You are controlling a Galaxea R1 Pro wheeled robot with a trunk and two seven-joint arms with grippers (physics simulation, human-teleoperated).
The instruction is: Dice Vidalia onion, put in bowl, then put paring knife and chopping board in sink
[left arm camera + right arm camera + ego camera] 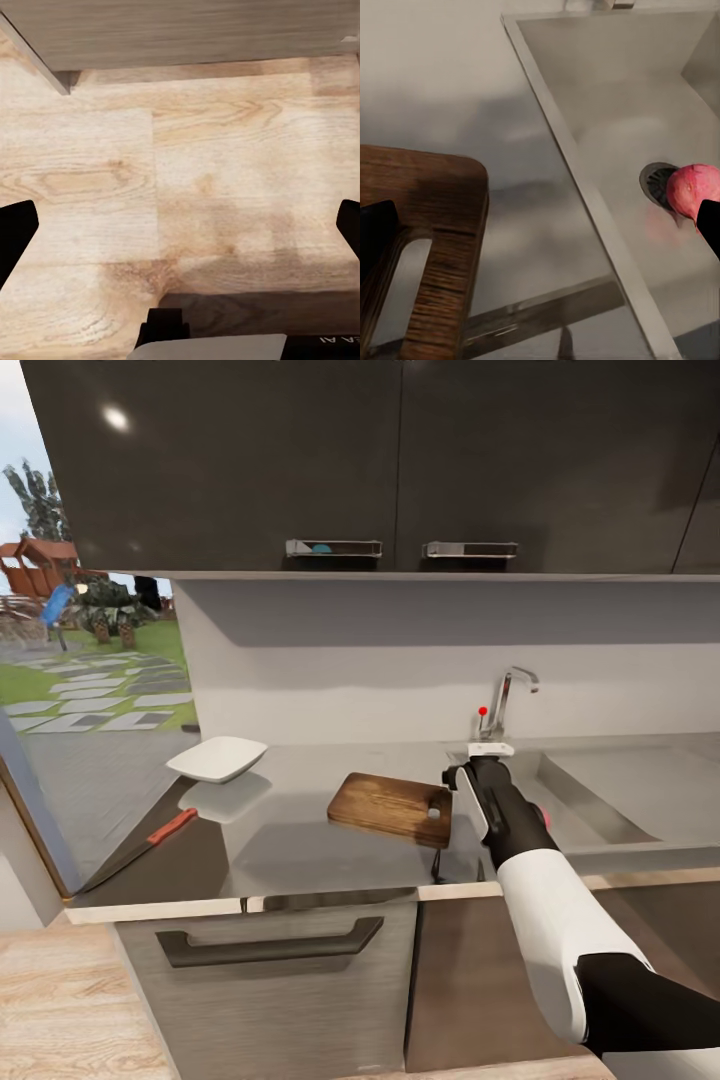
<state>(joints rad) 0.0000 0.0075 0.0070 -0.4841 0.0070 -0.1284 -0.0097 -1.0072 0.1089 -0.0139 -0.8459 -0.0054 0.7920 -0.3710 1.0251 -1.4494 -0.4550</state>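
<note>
The pinkish Vidalia onion (695,189) lies in the steel sink (622,90) beside the drain; in the head view a sliver of the onion (545,818) peeks past my right forearm. My right gripper (540,229) is open and empty, hovering over the countertop (290,830) strip between the sink (610,800) and the wooden chopping board (392,807), near the chopping board's (427,225) handle slot. The paring knife (150,840) lies at the counter's left end, and the white bowl (217,758) sits behind it. My left gripper (180,225) is open over the wood floor.
A chrome tap (505,705) with a red knob stands behind the sink. Black upper cabinets (380,460) hang overhead. A drawer with a dark handle (265,945) sits below the counter. A window (90,650) at the left looks onto a garden.
</note>
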